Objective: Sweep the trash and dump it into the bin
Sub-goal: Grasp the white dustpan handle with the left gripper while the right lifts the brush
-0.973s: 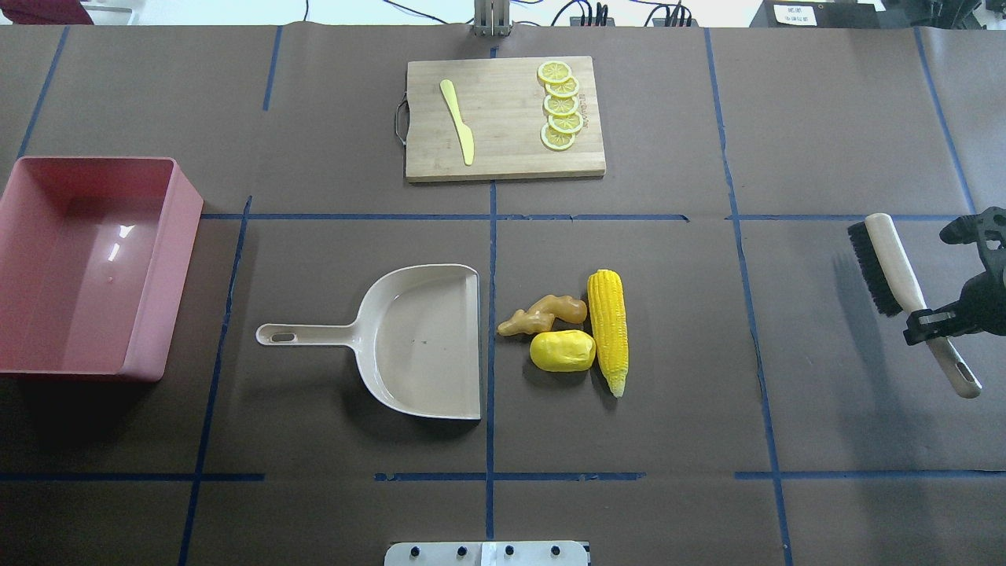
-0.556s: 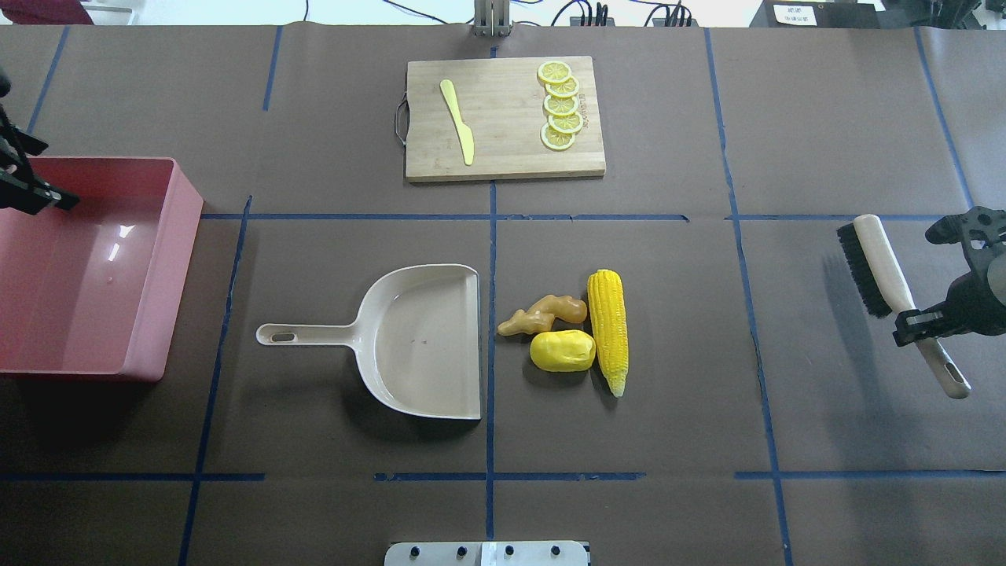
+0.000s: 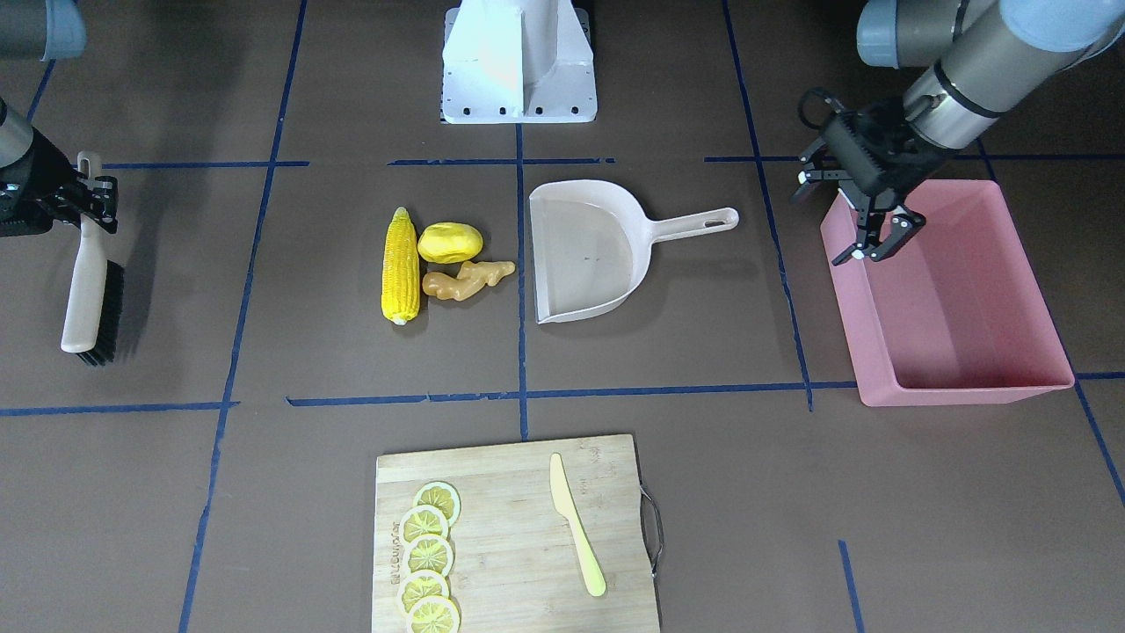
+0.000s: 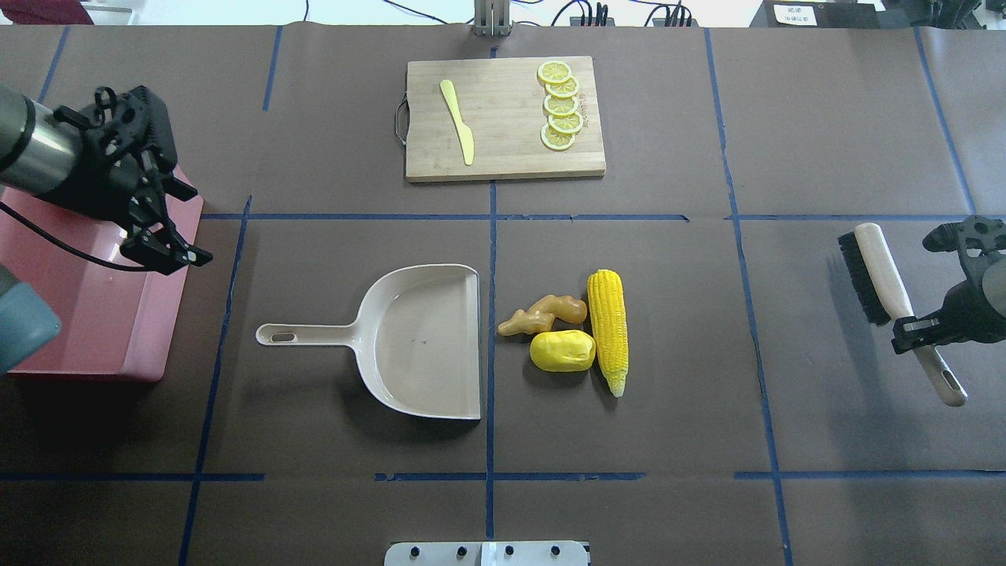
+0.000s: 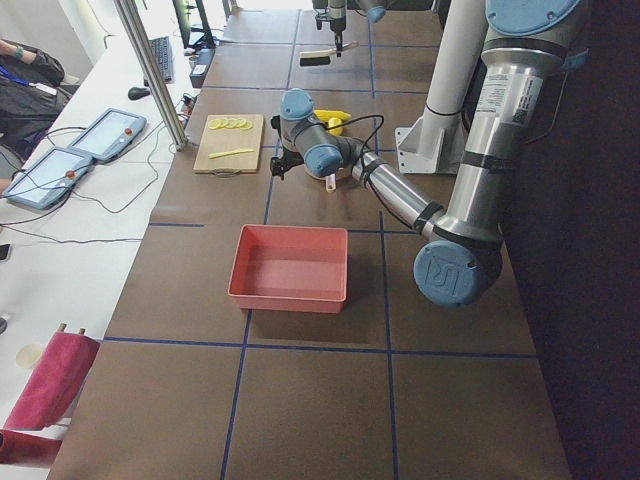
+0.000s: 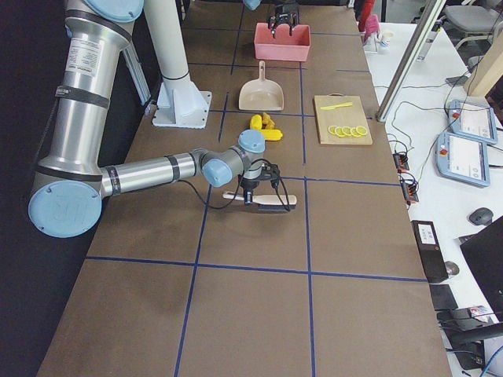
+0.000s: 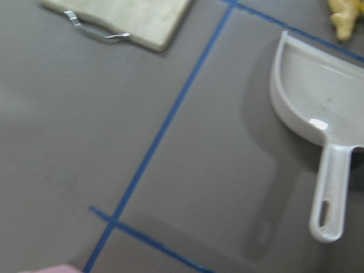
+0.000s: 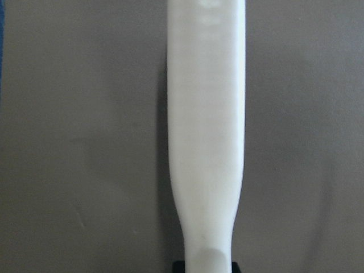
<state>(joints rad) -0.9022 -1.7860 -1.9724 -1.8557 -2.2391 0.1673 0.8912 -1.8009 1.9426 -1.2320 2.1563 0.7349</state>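
The trash lies mid-table: a yellow corn cob, a yellow potato lump and a tan ginger root, just right of the beige dustpan's open mouth. The pink bin stands at the left edge. My left gripper is open and empty, above the bin's right wall near its far corner; it also shows in the front view. My right gripper is shut on the handle of a black-bristled brush, held at the far right. The right wrist view shows only the brush handle.
A wooden cutting board with lemon slices and a pale yellow knife lies at the far middle. The robot's base plate is at the near edge. The left wrist view shows the dustpan and the board's corner.
My left arm has come in from the left edge and moved right, over the bin towards its right wall. My right gripper has shifted the brush slightly left and nearer.
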